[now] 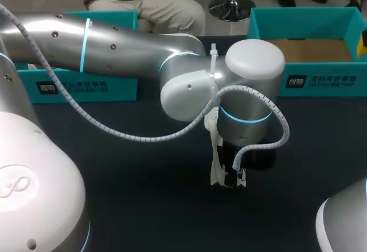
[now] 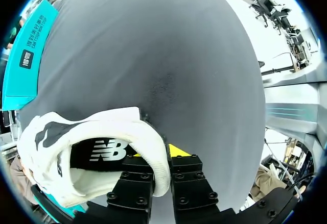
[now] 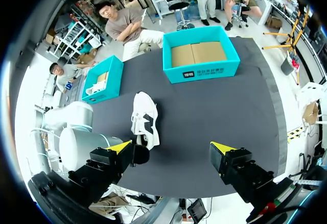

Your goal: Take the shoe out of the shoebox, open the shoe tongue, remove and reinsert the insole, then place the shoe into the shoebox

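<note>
A white shoe (image 2: 89, 132) with a black insole lies on the dark table (image 2: 168, 55). My left gripper (image 2: 159, 158) is shut on the padded rim of its opening, one finger inside and one outside. In the right wrist view the shoe (image 3: 144, 118) lies lengthwise in mid-table, with my left arm (image 3: 76, 137) at its near end. In the head view the left arm (image 1: 189, 85) reaches past the middle and its gripper (image 1: 229, 177) points down, hiding most of the shoe. My right gripper (image 3: 171, 147) hangs open high above the table, holding nothing.
An open teal shoebox (image 1: 309, 82) with a cardboard floor stands at the back right. A second teal box (image 1: 86, 85) stands at the back left and holds something white (image 3: 97, 87). Dark bare table surrounds the shoe.
</note>
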Tool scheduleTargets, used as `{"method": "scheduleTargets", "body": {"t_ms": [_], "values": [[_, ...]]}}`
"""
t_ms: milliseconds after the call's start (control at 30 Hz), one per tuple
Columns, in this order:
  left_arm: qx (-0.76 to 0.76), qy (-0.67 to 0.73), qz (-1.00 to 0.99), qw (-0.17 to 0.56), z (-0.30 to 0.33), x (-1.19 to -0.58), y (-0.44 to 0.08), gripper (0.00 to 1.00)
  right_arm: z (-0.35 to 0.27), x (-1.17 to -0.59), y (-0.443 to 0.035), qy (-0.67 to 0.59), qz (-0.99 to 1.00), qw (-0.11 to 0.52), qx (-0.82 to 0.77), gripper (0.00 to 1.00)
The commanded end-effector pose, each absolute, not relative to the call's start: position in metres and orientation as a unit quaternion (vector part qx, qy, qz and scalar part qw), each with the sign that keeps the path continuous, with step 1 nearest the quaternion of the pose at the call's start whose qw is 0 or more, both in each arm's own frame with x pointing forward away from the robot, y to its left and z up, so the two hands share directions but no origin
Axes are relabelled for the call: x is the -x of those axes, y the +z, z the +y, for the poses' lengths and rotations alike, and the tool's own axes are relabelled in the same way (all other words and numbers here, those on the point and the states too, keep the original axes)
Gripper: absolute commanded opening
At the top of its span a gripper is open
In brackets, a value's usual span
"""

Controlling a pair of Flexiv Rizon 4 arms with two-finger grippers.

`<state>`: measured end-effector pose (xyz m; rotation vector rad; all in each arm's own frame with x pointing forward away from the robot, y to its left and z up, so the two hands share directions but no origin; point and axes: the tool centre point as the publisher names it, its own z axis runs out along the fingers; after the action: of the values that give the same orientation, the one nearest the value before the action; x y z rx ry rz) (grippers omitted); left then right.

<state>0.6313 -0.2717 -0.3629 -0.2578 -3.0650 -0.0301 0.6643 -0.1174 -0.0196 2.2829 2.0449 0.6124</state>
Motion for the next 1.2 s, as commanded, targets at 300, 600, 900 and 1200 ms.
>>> {"method": "scheduleTargets", "body": {"t_ms": [300, 600, 900, 1200], "values": [[0.096, 0.008, -0.994, 0.043, -0.257, -0.627, -0.314, 0.0, -0.117, -0.666, -0.018, 0.194, 0.654, 0.006, -0.731, 1.0], [0.114, 0.014, -0.993, 0.042, -0.247, -0.624, -0.274, 0.0, -0.117, -0.666, -0.018, 0.194, 0.654, 0.006, -0.731, 1.0], [0.125, 0.018, -0.991, 0.041, -0.242, -0.624, -0.252, 0.0, -0.117, -0.666, -0.018, 0.194, 0.654, 0.006, -0.731, 1.0], [0.13, 0.024, -0.991, 0.035, -0.235, -0.626, -0.22, 0.0, -0.117, -0.666, -0.018, 0.194, 0.654, 0.006, -0.731, 1.0]]}}
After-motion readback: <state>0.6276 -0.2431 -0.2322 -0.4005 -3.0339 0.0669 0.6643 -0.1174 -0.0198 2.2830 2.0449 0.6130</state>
